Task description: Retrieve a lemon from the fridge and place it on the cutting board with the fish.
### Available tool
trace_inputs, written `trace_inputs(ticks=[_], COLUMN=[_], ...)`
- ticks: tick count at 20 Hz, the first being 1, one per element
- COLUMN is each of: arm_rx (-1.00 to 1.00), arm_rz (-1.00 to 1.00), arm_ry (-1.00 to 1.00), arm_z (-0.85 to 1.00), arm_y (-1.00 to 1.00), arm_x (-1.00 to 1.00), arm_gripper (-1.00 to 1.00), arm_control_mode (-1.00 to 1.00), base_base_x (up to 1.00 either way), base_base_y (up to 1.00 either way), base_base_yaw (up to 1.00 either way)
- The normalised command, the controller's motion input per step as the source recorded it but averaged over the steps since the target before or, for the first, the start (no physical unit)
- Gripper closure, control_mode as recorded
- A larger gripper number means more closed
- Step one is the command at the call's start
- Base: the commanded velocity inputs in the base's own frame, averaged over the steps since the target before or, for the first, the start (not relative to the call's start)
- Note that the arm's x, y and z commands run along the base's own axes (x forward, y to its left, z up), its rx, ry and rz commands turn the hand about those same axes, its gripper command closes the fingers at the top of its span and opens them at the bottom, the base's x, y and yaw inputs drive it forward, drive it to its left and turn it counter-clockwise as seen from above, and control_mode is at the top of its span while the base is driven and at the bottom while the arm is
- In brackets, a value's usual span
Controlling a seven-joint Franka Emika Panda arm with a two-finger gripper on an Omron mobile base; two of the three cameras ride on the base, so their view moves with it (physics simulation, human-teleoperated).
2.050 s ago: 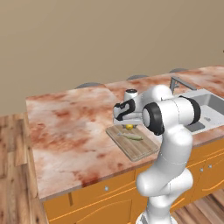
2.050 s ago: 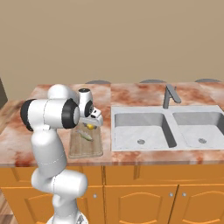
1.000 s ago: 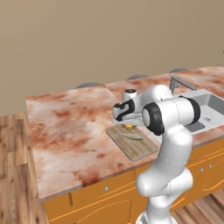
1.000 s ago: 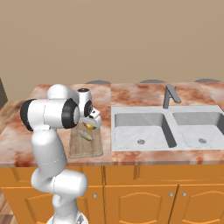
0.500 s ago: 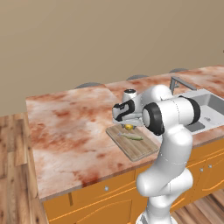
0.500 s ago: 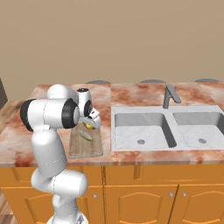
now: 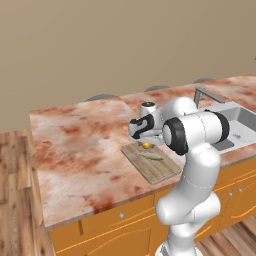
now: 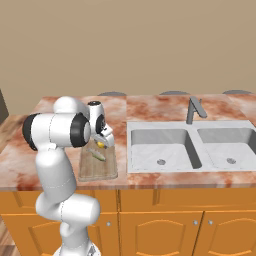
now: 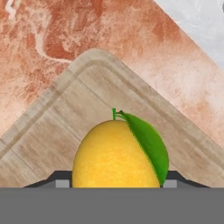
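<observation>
The small round yellow-orange lemon (image 9: 114,154), with a green leaf and stem, is sitting right between the gripper's (image 9: 114,183) two dark fingertips (image 9: 61,181) in the hand view, which is looking down on a rounded corner of the flat light-brown wooden cutting board (image 9: 65,118). Whether the gripper is clamping the fruit or standing loose around it cannot be told. The base views are showing what the hand view is not: the lemon (image 7: 146,145) is lying at the board's far end under the gripper (image 7: 145,141), and the thin greenish-grey fish (image 7: 151,156) is lying on the board just beside it, nearer the robot. The board (image 8: 102,170) is resting on the reddish marble surface (image 8: 160,107), left of the grey double sink (image 8: 165,147) and its faucet (image 8: 192,110).
</observation>
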Motion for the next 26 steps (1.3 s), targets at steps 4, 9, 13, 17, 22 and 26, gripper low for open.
trace_inputs(ticks=[4,9,13,17,22,26], arm_rx=[0.00,0.00,0.00,0.00,0.00,0.00], arm_rz=[-0.08,-0.09,-0.12,-0.11,-0.08,-0.06], arm_ry=[0.00,0.00,0.01,0.00,0.00,0.00], arm_z=[0.00,0.00,0.02,0.31,0.73,0.92], arm_y=[0.01,0.00,0.00,0.00,0.00,0.00], arm_x=[0.00,0.00,-0.01,-0.11,-0.19,-0.31], arm_gripper=[-1.00,-1.00,-1.00,-1.00,-1.00,-1.00], arm_control_mode=[-1.00,-1.00,-1.00,-1.00,-1.00,-1.00], base_base_x=[0.00,0.00,0.00,0.00,0.00,0.00], base_base_y=[0.00,0.00,0.00,0.00,0.00,0.00], base_base_yaw=[0.00,0.00,0.00,0.00,0.00,0.00])
